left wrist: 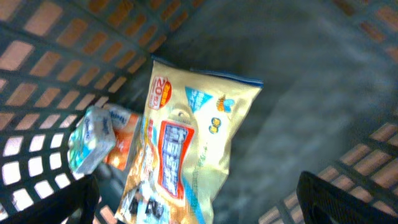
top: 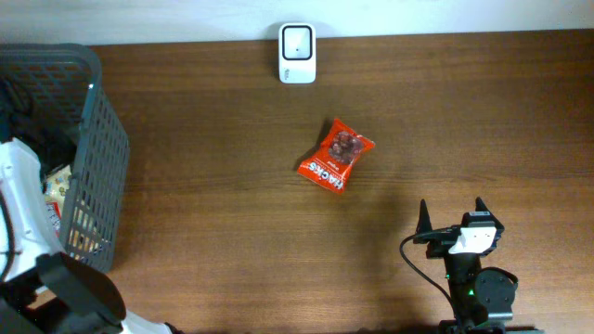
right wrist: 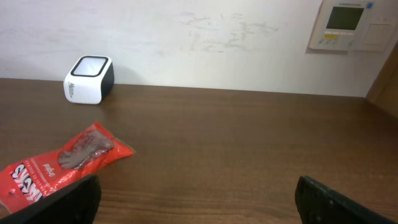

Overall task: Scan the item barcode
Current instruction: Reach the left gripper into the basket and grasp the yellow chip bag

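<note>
Wall panel (right wrist: 345, 25), wooden table (top: 232, 232)

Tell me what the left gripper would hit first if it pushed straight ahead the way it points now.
Most likely the yellow snack packet in the basket: it lies dead ahead of the left gripper, between its open jaws. How close, the picture does not show.

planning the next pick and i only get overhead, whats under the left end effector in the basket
Observer: A yellow snack bag lies in the basket, below the open left end effector.
Operator: anything beside it
Observer: A crumpled pale blue packet, against an orange one.
Operator: whats behind the scanner
Observer: A white wall, with a control panel mounted far right.
</note>
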You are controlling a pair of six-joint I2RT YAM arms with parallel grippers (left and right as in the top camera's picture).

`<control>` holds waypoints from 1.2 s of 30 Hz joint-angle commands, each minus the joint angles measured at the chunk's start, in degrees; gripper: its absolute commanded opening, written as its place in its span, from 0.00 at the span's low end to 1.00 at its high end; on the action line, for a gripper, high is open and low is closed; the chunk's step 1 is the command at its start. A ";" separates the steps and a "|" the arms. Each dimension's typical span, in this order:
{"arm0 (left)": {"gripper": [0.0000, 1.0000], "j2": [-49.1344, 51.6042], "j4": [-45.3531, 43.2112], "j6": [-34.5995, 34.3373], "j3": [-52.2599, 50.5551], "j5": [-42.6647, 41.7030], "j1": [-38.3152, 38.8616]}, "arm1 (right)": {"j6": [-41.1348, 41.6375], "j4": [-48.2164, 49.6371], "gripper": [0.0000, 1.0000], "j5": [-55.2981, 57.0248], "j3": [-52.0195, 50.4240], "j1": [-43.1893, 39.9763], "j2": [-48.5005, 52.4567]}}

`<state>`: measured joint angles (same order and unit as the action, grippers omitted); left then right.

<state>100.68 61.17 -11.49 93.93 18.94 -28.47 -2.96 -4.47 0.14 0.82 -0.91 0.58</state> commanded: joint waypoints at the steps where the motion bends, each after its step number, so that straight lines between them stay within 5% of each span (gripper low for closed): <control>1: 0.99 4.02 -1.53 0.46 -2.51 3.19 -1.07 | 0.44 -0.04 0.98 0.50 -0.50 0.48 -0.39; 12: 0.95 16.48 1.16 0.46 -3.10 -1.18 -4.52 | 0.44 -0.04 0.98 0.50 -0.50 0.48 -0.37; 19: 0.78 18.67 0.50 -0.46 -5.95 -1.16 -4.74 | 0.44 -0.04 0.99 0.50 -0.50 0.48 -0.39; 20: 0.67 18.67 0.35 -0.44 -6.05 -1.14 -4.79 | 0.44 -0.04 0.98 0.50 -0.50 0.48 -0.37; 22: 0.29 18.53 0.46 -0.42 -5.68 -1.14 -4.76 | 0.44 -0.07 0.98 0.50 -0.50 0.48 -0.39; 24: 0.07 18.56 1.92 -0.44 -4.04 -1.18 -4.76 | 0.44 -0.04 0.98 0.50 -0.50 0.48 -0.37; 30: 0.00 18.53 13.03 -0.48 10.99 -6.32 -4.55 | 0.44 -0.07 0.98 0.50 -0.50 0.48 -0.37; 36: 0.00 18.53 28.61 -0.42 40.37 -15.17 -4.55 | 0.44 -0.07 0.98 0.50 -0.50 0.48 -0.37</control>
<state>120.29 85.73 -11.77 120.55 9.80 -32.97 -2.98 -4.47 0.14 0.82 -0.91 0.58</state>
